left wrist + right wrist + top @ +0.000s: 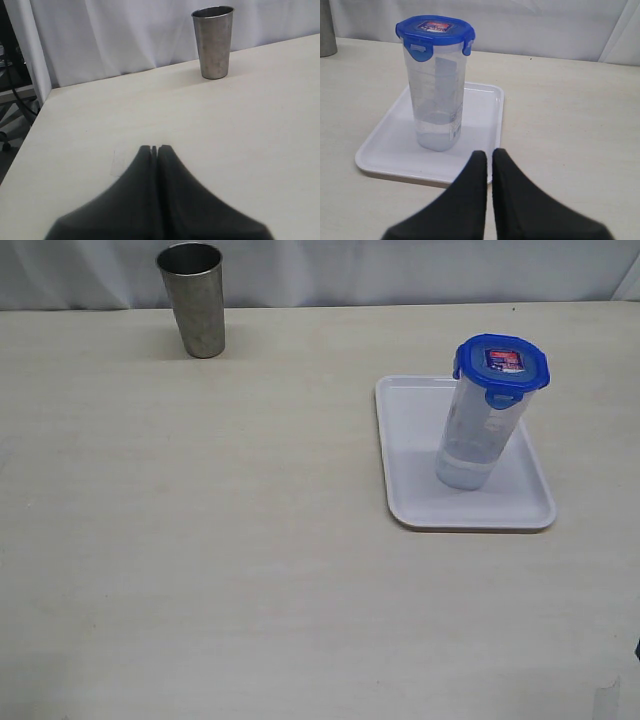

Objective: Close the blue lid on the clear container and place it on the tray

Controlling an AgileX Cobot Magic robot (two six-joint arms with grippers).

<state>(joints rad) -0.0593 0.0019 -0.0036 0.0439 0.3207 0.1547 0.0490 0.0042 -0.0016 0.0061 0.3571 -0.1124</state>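
Observation:
The clear container (478, 435) stands upright on the white tray (410, 455), capped by the blue lid (501, 365) with its red-and-white sticker up. In the right wrist view the same container (437, 100), lid (435, 29) and tray (385, 145) lie just beyond my right gripper (489, 155), which is shut, holds nothing and sits apart from the tray's near rim. My left gripper (155, 148) is shut and empty over bare table, far from the container. Neither gripper shows in the exterior view.
A grey steel cup (193, 298) stands upright at the table's far left edge, also seen ahead of the left gripper as the cup (214, 41). A white curtain (400, 265) backs the table. The table's left edge (30, 135) drops off beside the left gripper.

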